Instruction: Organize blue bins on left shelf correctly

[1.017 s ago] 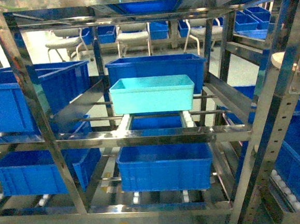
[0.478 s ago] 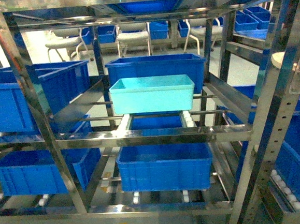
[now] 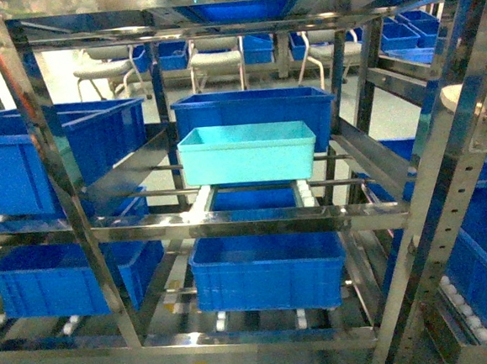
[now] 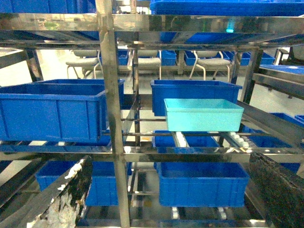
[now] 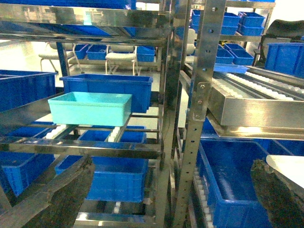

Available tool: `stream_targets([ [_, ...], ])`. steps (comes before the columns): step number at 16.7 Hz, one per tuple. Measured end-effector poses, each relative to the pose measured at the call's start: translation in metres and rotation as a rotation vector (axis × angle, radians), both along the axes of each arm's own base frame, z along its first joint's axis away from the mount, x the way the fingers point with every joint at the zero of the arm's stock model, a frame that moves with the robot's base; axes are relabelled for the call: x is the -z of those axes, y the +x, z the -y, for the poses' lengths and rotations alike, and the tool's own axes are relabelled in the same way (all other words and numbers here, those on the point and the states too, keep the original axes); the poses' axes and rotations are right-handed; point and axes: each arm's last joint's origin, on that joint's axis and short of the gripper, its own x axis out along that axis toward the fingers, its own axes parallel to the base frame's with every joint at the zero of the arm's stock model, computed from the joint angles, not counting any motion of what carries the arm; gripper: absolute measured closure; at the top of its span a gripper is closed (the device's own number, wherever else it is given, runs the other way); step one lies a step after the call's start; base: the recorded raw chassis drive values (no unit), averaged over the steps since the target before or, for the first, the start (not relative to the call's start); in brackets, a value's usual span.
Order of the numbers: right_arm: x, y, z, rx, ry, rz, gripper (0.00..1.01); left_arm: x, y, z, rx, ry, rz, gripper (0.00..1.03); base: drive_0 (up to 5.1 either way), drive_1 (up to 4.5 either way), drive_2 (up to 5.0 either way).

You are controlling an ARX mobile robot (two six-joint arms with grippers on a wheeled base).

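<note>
At the left edge of the left shelf (image 3: 51,155), a large dark blue bin (image 3: 22,161) sits on the middle tier, with another dark blue bin (image 3: 61,281) on the tier below it. In the centre bay, the light turquoise bin (image 3: 247,152) rests on the white roller tracks (image 3: 201,200) of the middle tier, toward the front rail, upright and level. Just behind it, touching or nearly so, stands a dark blue ribbed bin (image 3: 255,109). Under the turquoise bin, on the lower tier, sits another dark blue bin (image 3: 267,273). Beyond the rack, chairs (image 3: 215,59) and more blue bins show in the background. To the right, a second steel rack (image 5: 237,107) carries further dark blue bins (image 5: 237,183).

Neither arm shows in the head view. In the left wrist view the left gripper (image 4: 171,190) appears only as two dark, worn fingers (image 4: 69,197) at the lower corners, spread wide apart with nothing between them, well short of the turquoise bin. In the right wrist view the right gripper (image 5: 171,190) likewise has its jaws wide apart and holds nothing.
</note>
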Motion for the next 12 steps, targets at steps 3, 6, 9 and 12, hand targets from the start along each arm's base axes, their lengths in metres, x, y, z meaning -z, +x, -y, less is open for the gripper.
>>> stream_targets([
  [3,0.0000,0.0000,0.0000,0.000,0.000,0.000,0.03,0.0000,0.0000,0.0000,0.000,0.000,0.000,0.05,0.0,0.00,0.0],
  [6,0.0000,0.0000,0.0000,0.000,0.000,0.000,0.03,0.0000,0.0000,0.0000,0.000,0.000,0.000,0.05,0.0,0.00,0.0],
  [9,0.0000,0.0000,0.0000,0.000,0.000,0.000,0.03,0.0000,0.0000,0.0000,0.000,0.000,0.000,0.05,0.0,0.00,0.0],
  [12,0.0000,0.0000,0.0000,0.000,0.000,0.000,0.03,0.0000,0.0000,0.0000,0.000,0.000,0.000,0.05,0.0,0.00,0.0],
])
